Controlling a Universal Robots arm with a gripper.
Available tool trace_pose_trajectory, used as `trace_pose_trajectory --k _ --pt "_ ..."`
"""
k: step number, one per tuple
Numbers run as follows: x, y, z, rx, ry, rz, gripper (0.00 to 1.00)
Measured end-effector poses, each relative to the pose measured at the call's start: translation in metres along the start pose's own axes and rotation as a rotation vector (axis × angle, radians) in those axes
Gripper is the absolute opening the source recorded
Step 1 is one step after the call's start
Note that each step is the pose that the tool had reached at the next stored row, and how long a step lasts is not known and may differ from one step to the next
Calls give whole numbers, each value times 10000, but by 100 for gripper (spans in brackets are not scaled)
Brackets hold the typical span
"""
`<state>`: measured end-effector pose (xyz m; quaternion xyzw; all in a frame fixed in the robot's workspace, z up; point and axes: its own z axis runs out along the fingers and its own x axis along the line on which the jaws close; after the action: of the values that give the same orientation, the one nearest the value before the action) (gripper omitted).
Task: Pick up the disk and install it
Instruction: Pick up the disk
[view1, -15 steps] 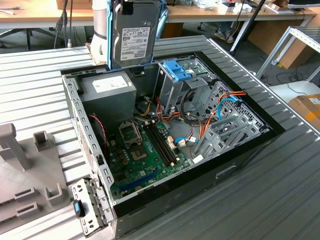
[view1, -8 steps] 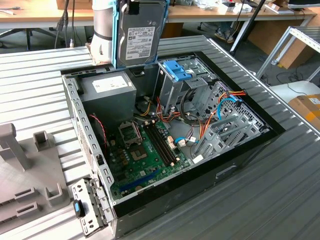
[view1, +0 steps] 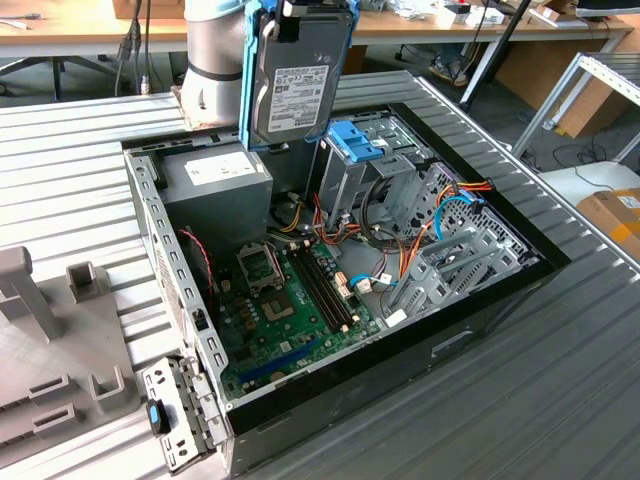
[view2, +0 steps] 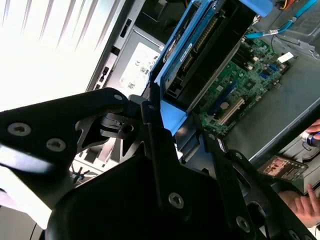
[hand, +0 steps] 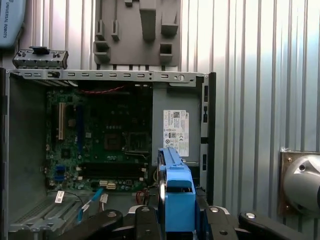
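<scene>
The disk (view1: 300, 85) hangs upright above the back of the open computer case (view1: 500, 290), its white label facing the exterior camera and blue rails along both long edges. My gripper (view1: 303, 14) is shut on it from above, a black finger pressing each broad face. In the second wrist view the black fingers (view2: 150, 117) clamp the disk (view2: 210, 50) over the motherboard. The first wrist view has the disk (hand: 177, 192) edge-on, its blue rail end between the gripper (hand: 177, 220) fingers. The blue-latched drive cage (view1: 352, 140) stands just below and to the exterior view's right of the disk.
A grey power-supply box (view1: 215, 185) sits in the case below the disk, beside the green motherboard (view1: 290, 300) and bundled cables (view1: 400, 250). A grey fixture (view1: 40, 340) lies on the ribbed metal table at the exterior view's left. A person's hand (view2: 300, 202) is near the case edge.
</scene>
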<state>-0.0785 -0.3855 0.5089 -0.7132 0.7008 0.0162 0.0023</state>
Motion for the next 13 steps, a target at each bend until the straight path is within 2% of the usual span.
trace_pose_trajectory --k 1,2,8,13 --pt "42 -5 -1 0 1 -1 36" --pt "48 -5 0 1 -2 0 36" --pt "49 -6 0 0 -1 0 36" --pt "79 -8 -2 0 0 -1 36"
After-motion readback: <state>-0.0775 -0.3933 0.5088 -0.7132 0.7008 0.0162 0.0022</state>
